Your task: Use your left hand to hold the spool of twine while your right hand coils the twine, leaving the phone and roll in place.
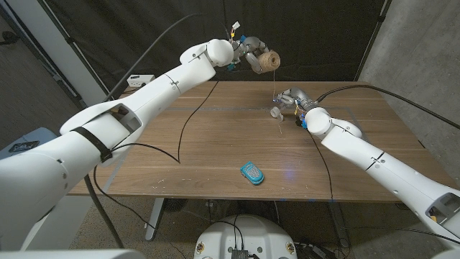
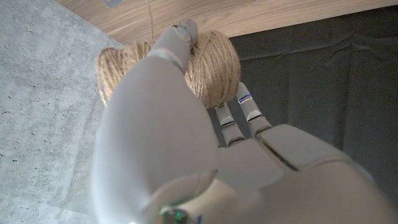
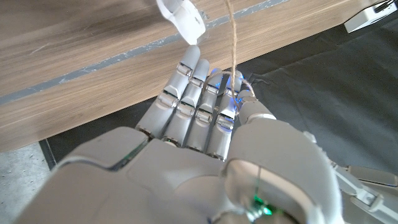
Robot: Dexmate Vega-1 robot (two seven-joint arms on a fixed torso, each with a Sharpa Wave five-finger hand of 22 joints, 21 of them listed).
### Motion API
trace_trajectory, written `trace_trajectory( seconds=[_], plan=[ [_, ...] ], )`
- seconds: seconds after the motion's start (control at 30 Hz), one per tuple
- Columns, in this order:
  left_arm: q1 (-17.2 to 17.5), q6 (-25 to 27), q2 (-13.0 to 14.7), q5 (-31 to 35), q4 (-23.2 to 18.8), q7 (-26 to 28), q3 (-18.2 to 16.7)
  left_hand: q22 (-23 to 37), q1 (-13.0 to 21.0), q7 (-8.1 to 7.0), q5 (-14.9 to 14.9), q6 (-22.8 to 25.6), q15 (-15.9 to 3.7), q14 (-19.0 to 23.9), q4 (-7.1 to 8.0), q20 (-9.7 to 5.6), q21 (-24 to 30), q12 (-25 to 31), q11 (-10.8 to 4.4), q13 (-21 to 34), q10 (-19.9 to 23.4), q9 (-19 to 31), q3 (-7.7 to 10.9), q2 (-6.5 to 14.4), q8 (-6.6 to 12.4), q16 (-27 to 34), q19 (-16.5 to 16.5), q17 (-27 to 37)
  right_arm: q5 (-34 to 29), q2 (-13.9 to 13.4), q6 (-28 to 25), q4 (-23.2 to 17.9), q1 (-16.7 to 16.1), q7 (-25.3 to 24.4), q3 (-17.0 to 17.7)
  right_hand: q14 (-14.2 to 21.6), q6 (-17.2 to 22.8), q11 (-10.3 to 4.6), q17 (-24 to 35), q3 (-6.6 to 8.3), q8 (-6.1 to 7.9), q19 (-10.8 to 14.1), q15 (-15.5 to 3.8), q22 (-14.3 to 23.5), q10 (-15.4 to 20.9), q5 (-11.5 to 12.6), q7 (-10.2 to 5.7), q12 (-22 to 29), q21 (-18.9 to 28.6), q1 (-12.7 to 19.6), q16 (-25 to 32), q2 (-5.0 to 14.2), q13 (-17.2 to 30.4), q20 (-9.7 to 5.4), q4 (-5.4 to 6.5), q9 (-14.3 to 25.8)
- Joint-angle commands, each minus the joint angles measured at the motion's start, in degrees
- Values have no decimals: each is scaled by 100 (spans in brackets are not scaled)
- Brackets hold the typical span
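My left hand is raised above the table's far edge and grips the spool of tan twine. In the left wrist view its thumb and fingers wrap the spool. A thin strand drops from the spool to my right hand, which hovers low over the far part of the table. In the right wrist view that hand has its fingers curled in, and the twine runs down to them and around the fingertips. A small clear roll lies just in front of the right hand. The teal phone lies near the front edge.
A black cable curves across the wooden table on its left half. A white box sits past the far left corner. A whitish object shows beyond the right hand's fingers. Dark curtains hang behind the table.
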Motion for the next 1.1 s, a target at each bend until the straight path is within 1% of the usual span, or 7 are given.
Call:
trace_trajectory(
  seconds=[0.03, 0.23, 0.5, 0.6, 0.67, 1.0, 1.1],
  plan=[
    [-81, -154, -103, -35, 263, 59, -2, 14, -244, 629, 21, 709, 70, 330, 60, 16, 37, 131, 590, 72, 810, 367, 56, 633, 146, 1942, -23, 183, -67, -125, 60, -222, -24, 218, -56, -3, 4, -2, 26, -7, -6, -41, -618, 8, -10, -8, 1, -6, 46, 44, -4, -2, 8, -183, 9, 20],
    [-133, -222, -151, -43, 405, 81, 2, 13, -244, 638, 25, 708, 71, 334, 60, 19, 45, 129, 588, 68, 810, 380, 58, 636, 150, 1932, -28, 162, -107, -178, 85, -332, -32, 328, -81, -10, 2, 35, 32, -15, -7, -45, -606, 7, -1, -9, 6, -1, 49, 38, -6, -2, 8, -178, 12, 19],
    [-149, -263, -161, -51, 471, 117, -11, 12, -243, 631, 31, 708, 74, 337, 58, 27, 58, 132, 577, 72, 811, 384, 57, 637, 147, 1943, -31, 167, -163, -232, 108, -434, -66, 402, -73, -6, 2, 15, 34, -20, -6, -52, -608, 6, -12, -9, 8, -4, 51, 34, -7, -4, 8, -175, 12, 19],
    [-152, -263, -161, -51, 479, 120, -10, 11, -243, 625, 32, 721, 67, 340, 59, 26, 66, 122, 580, 50, 822, 377, 57, 639, 146, 1948, -27, 167, -166, -249, 102, -471, -96, 415, -56, -10, 0, 60, 34, -16, -7, -56, -606, 5, -6, -7, 16, -1, 52, 42, -11, -1, 8, -171, 5, 19],
    [-156, -264, -172, -54, 497, 130, -11, 11, -243, 629, 33, 723, 74, 338, 59, 23, 70, 126, 576, 55, 823, 377, 57, 640, 145, 1953, -27, 172, -168, -264, 87, -504, -122, 420, -44, -11, 1, 2, 34, -17, -6, -57, -610, 5, -8, -7, 21, -1, 53, 42, -13, -3, 7, -170, 4, 19],
    [-178, -229, -198, -27, 512, 138, 21, 10, -242, 610, 38, 714, 79, 337, 57, 22, 86, 139, 566, 77, 822, 380, 55, 641, 140, 1967, -29, 178, -164, -341, 106, -634, -238, 464, 3, -20, -27, 35, 43, -21, -17, -76, -607, 4, -29, -7, 14, -8, 51, 44, -14, 1, 7, -166, 1, 19],
    [-184, -226, -189, -12, 504, 129, 37, 9, -241, 617, 40, 722, 77, 337, 56, 20, 90, 136, 572, 75, 818, 377, 54, 639, 139, 1967, -34, 173, -155, -370, 140, -665, -263, 505, 8, -18, -35, 13, 45, -24, -19, -79, -606, 4, -31, -7, 6, -8, 52, 41, -14, 1, 8, -163, 3, 18]
  ],
)
